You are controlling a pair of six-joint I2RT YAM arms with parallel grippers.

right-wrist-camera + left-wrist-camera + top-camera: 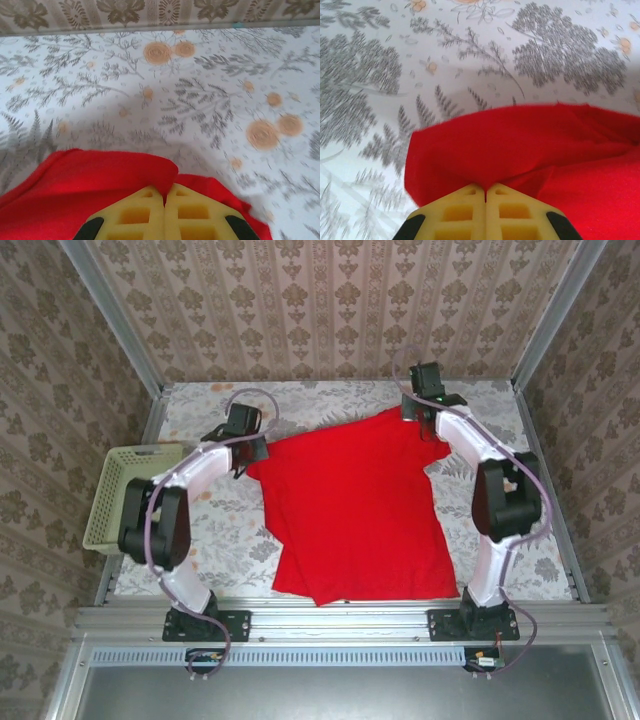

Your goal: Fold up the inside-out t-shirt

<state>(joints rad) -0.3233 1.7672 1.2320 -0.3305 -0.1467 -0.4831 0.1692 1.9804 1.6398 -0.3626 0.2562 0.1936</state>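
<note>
The bright red inside-out t-shirt (355, 510) lies spread over the floral tablecloth, its hem near the arm bases. My left gripper (252, 453) pinches the shirt's far left corner; in the left wrist view its yellow jaws (485, 192) are shut with red cloth (520, 145) drawn between the tips. My right gripper (418, 412) holds the far right corner; its yellow jaws (164, 192) are shut on a fold of the red cloth (100, 180). Both held corners sit slightly raised off the table.
A pale yellow-green plastic basket (118, 495) stands at the table's left edge beside the left arm. Patterned walls enclose the table on three sides. A metal rail (340, 618) runs along the near edge.
</note>
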